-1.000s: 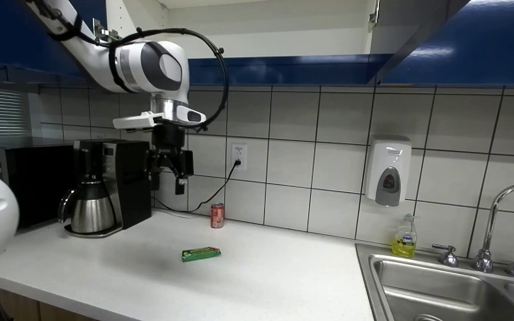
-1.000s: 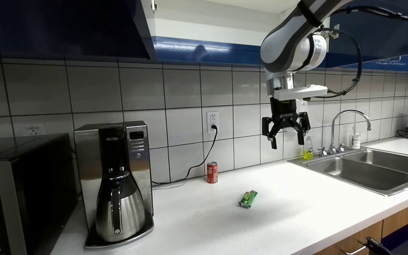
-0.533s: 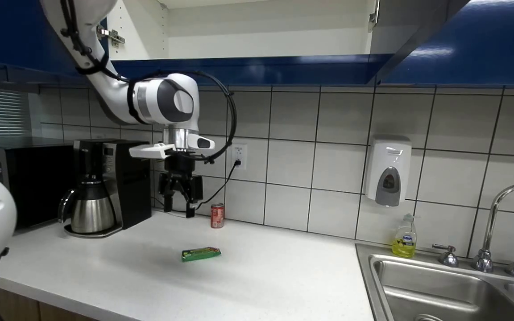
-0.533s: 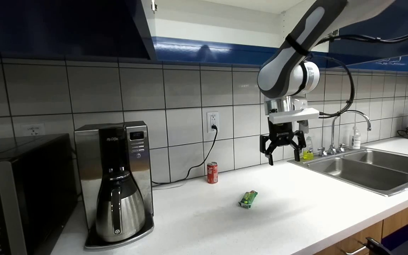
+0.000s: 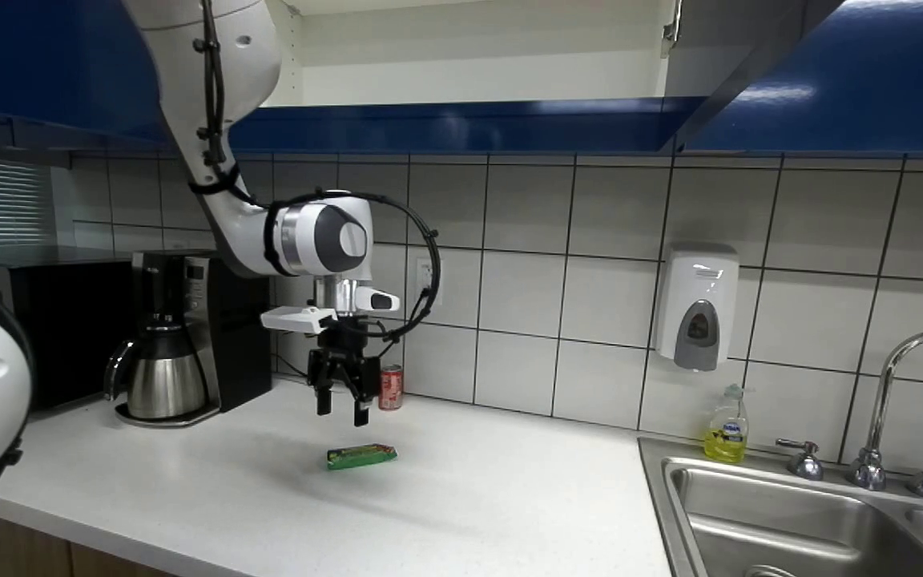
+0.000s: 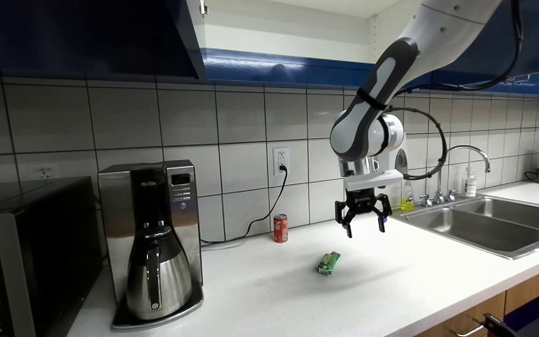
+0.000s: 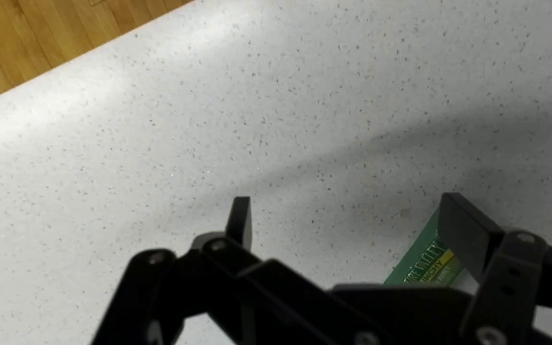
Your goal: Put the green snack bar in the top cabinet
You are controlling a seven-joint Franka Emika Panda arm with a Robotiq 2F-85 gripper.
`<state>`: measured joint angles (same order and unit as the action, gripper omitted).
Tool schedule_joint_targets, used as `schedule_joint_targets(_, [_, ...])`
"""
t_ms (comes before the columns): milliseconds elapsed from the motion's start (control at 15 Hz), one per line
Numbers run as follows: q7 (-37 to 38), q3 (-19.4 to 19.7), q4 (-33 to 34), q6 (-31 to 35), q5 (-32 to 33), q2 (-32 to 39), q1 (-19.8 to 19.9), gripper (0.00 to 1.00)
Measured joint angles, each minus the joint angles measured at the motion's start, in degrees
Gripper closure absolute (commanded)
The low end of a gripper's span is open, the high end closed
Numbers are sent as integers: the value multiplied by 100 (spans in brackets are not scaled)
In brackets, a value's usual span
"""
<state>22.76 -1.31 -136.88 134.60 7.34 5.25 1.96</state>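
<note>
Presently, the black two-fingered end effector [image 5: 342,413] hangs above the white speckled tabletop [image 7: 257,110], its fingers [image 7: 241,223] spread apart and holding nothing. Below it, toward the finger on the right of the wrist view, the green rectangular wrapped snack bar [image 7: 431,263] lies on the tabletop. Its long axis runs obliquely to the line between the fingers, so I judge that a sideways shift, and perhaps some turning, must come before grasping. The wrist view shows this slant and readable lettering, though that finger covers a part of the snack bar. Both exterior views show the gap beneath the end effector and, well above it, the blue-edged, white-lined top cabinet [image 5: 477,76], standing open.
</note>
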Motion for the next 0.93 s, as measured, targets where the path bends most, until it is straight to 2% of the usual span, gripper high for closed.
schedule_joint_targets(600, [164, 262, 1526, 43, 151, 1629, -512, 0])
schedule_joint_targets(933, [164, 313, 1859, 33, 150, 1953, -612, 0])
